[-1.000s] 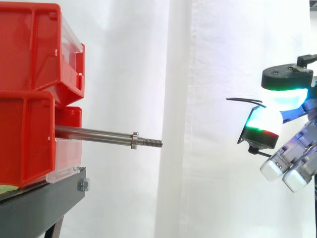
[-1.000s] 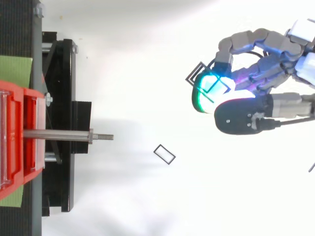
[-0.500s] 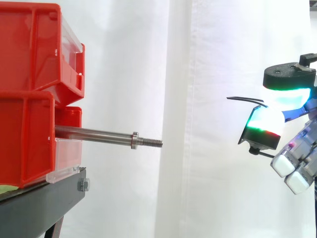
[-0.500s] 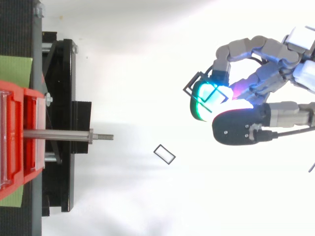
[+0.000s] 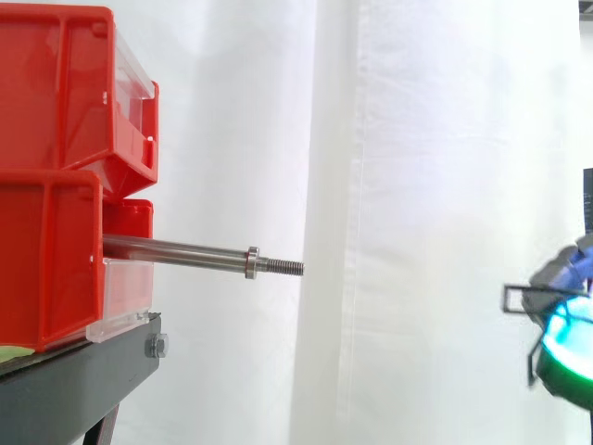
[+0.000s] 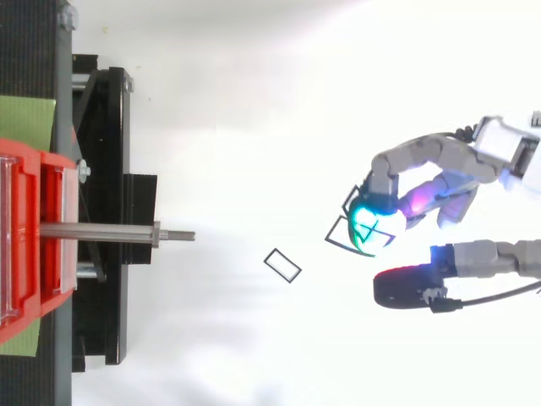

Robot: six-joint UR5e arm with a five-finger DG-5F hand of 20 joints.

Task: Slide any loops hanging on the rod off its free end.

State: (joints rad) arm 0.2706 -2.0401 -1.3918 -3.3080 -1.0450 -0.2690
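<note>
Thin black rectangular wire loop (image 6: pixel 335 228), likely light and stiff, hangs hooked over the hand's (image 6: pixel 416 154) curled finger at frame right.

The rod (image 5: pixel 176 250) is bare polished metal, smooth along the shaft and threaded at its free end. Behind it, the red bins (image 5: pixel 56 93) are glossy plastic with clear plastic fronts. Below it, the stand (image 5: pixel 83 380) looks like matt black metal. The curtain (image 5: pixel 417 185) is white cloth, softly creased. The hand (image 6: pixel 431 156) has matt grey casings.
</note>
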